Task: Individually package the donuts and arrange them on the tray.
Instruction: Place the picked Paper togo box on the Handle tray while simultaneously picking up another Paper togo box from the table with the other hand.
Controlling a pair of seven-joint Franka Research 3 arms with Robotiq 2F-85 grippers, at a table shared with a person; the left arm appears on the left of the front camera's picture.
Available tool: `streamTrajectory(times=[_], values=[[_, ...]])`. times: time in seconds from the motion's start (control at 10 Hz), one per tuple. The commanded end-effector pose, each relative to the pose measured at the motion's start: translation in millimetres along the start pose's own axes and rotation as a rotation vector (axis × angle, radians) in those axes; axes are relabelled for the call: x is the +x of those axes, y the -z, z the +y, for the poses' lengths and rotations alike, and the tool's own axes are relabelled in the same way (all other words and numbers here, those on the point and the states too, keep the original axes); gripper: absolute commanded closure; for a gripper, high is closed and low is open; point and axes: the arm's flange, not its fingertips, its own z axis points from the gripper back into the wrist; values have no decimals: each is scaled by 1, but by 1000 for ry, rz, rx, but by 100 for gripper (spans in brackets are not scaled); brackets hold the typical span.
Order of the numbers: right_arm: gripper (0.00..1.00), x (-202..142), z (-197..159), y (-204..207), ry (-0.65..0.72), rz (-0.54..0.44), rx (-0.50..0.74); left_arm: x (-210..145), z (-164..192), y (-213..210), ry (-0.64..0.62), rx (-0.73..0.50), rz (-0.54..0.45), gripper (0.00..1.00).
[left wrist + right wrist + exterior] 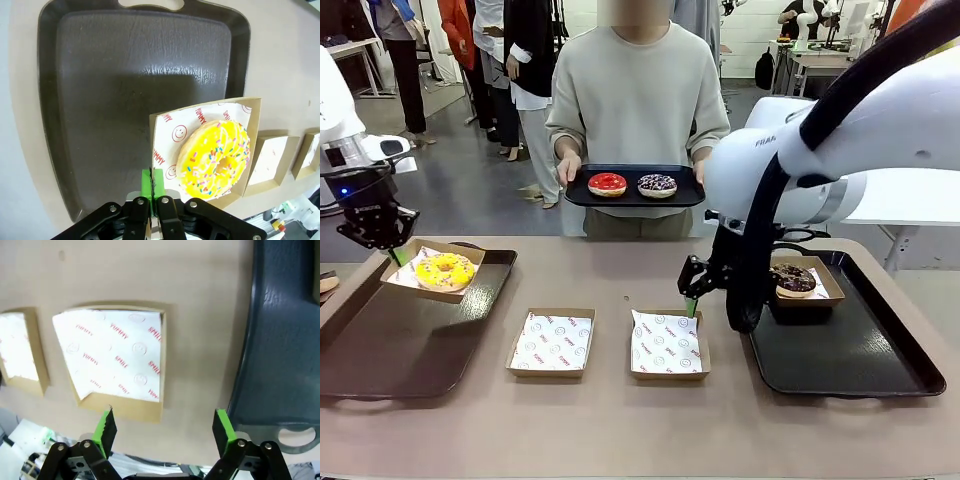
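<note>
The left hand (152, 182) is clamped on the near edge of a cardboard box (252, 145). The yellow donut (216, 157) sits in that box just beyond the fingertips, over the rim of the left tray (100, 75). This looks like the placing step. The next move calls for setting the box flat on the tray beneath the hand, then letting go.

The right hand (165, 425) hangs with its jaws wide and nothing between them. An empty box (125, 410) lies just ahead of it on the worktop (200, 290). Beyond it, a person's tray (635, 200) carries the red donut (607, 184) and sprinkled donut (657, 185), both unpackaged. The dark chocolate donut (793, 280) sits boxed on the right tray (850, 360), beside the right hand.
</note>
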Motion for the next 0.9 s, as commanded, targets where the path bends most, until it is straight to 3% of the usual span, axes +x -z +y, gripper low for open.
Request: streamTrajectory(times=[0.0, 0.8], values=[[0, 12, 7, 14, 54, -51, -55, 3, 9, 17, 26, -72, -21, 99], [0, 10, 16, 51, 5, -63, -114, 40, 10, 42, 73, -72, -63, 99]])
